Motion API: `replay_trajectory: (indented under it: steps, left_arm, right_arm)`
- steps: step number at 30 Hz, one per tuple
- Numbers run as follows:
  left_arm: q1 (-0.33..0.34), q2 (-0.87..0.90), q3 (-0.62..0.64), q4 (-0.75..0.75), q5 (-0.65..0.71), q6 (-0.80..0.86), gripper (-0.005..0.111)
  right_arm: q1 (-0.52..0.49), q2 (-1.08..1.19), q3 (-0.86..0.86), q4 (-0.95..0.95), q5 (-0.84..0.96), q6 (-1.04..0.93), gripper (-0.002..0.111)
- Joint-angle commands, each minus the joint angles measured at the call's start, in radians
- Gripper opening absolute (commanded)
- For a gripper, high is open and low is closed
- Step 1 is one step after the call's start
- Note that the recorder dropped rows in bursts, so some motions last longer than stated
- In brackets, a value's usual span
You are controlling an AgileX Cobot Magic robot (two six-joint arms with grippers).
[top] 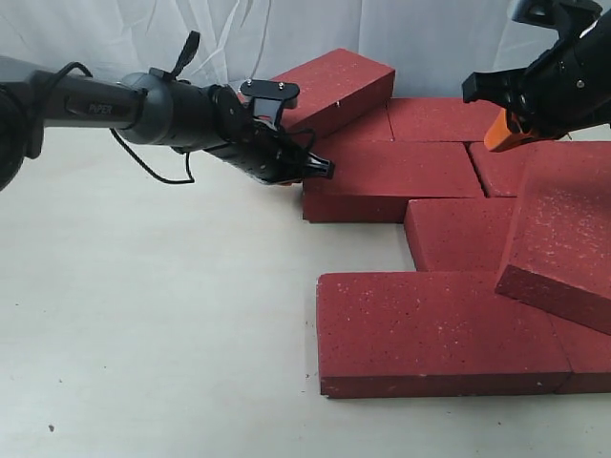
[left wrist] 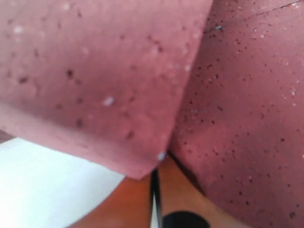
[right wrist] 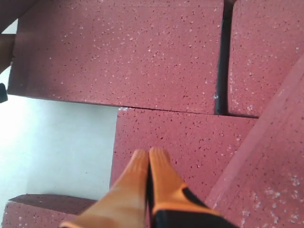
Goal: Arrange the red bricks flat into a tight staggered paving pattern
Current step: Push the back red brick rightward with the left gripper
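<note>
Several red bricks lie flat in staggered rows on the white table: a front brick (top: pixel 430 329), a middle one (top: pixel 458 234) and a back-row brick (top: pixel 391 181). One brick (top: pixel 334 86) leans tilted on the back row. Another tilted brick (top: pixel 563 239) rests on the right side. My left gripper (top: pixel 321 170) is shut, its tips at the left corner of the back-row brick, under the leaning brick (left wrist: pixel 95 71). Its orange fingers (left wrist: pixel 175 199) are pressed together with nothing between them. My right gripper (top: pixel 494 141) hovers shut above the bricks, over a flat brick (right wrist: pixel 190 142).
Bare white table (top: pixel 153 315) spreads to the left and front of the bricks. A white curtain (top: pixel 124 33) hangs behind. The left arm's cable (top: pixel 153 167) droops near the table. Narrow gaps (right wrist: pixel 221 61) separate the back bricks.
</note>
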Motion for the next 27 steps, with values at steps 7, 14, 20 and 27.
replay_trajectory:
  steps: [7,14,20,27]
  left_arm:
    - [-0.065,0.052,-0.054,-0.083,-0.009,0.007,0.0]
    - [-0.044,0.052,-0.065,-0.039,0.051,0.007,0.0]
    - [-0.029,0.052,-0.065,-0.003,0.098,0.007,0.0]
    - [0.013,0.042,-0.065,0.001,0.189,-0.005,0.0]
  right_arm:
    - [-0.004,-0.006,0.005,-0.005,-0.006,-0.004,-0.001]
    - [-0.004,-0.006,0.005,-0.005,-0.008,-0.004,-0.001]
    - [-0.004,-0.006,0.005,-0.005,-0.008,-0.004,-0.001]
    - [-0.004,-0.006,0.005,-0.001,-0.006,-0.004,-0.001]
